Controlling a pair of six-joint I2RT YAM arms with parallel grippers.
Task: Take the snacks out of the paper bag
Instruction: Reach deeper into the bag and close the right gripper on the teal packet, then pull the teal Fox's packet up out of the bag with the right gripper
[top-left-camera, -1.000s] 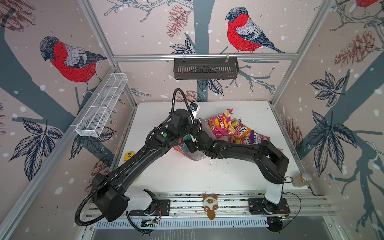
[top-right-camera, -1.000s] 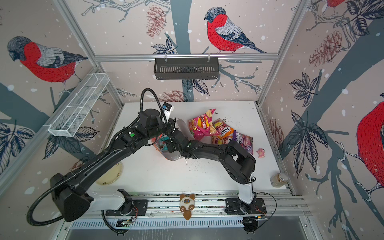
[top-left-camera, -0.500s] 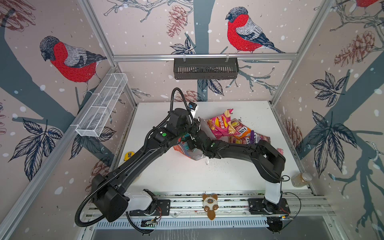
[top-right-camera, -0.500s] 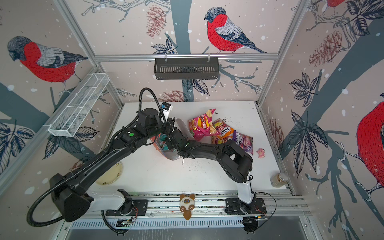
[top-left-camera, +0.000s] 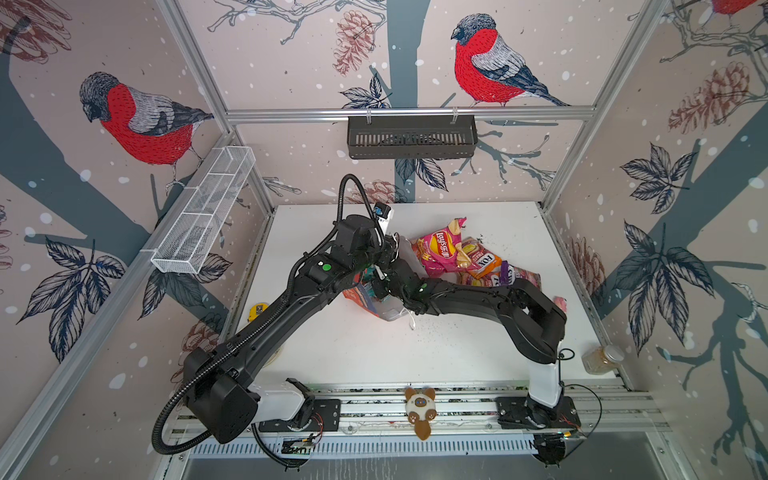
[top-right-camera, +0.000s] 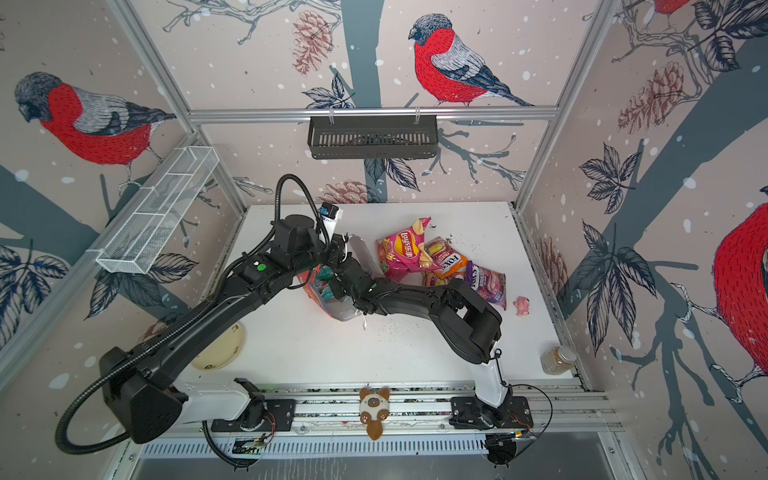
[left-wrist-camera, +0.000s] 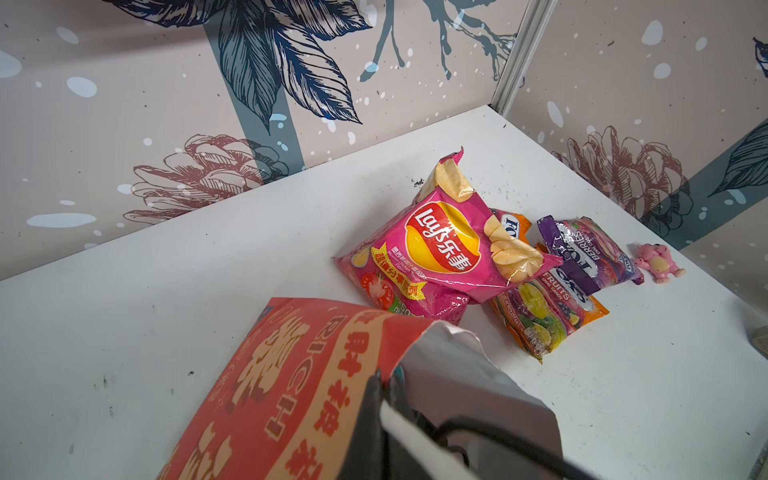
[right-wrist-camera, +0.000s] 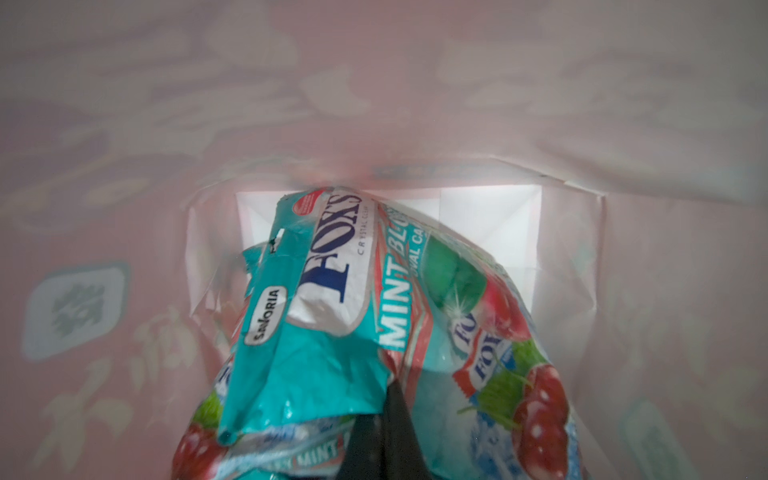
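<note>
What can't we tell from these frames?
Packets left in the paper bag: right wrist view, top teal packet covers the rest; bottom edge crops them.
Right tool: in both top views buried in the bag under the arms; right wrist view shows only a dark wedge, grip unclear.
Orange packets: left wrist view, Lay's bag overlaps them; count unclear.

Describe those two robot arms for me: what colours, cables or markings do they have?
Both the left arm and the right arm are black and jointed. Each has a white base segment and a small green light on top. A ribbed black hose loops along the left arm only. The fingers are plain black.
</note>
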